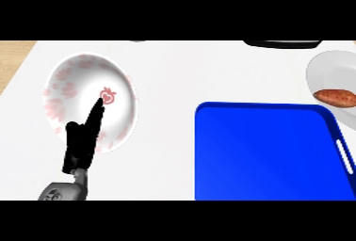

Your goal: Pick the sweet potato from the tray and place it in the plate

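Head view of the counter top, read from the lower edge upward. Nearest the viewer, at lower left, the grey forearm enters the view and carries the left hand. The black hand points away from the viewer with its fingers straight and pressed together into a narrow wedge; it holds nothing. The right hand does not appear.

To the right of the hand, well apart from it across a strip of bare white counter, lies the blue tray. Its floor carries nothing. A pale slot handle runs along the tray's far-right rim.

Under and beyond the hand lies the patterned plate, white with faint pink blotches round its rim and a red motif near its middle. The hand overlaps the plate's near part, and its fingertips end just short of the red motif. Whether they touch the plate's surface cannot be told from this view.

Far to the right of the hand, beyond the tray's far-right corner, a second plate, the plain white plate, is cut off by the view's edge. The sweet potato lies on it, reddish brown, long axis roughly crosswise, well apart from the hand and outside the tray.

Farthest off, a dark object and a strip of wood surface at far left.
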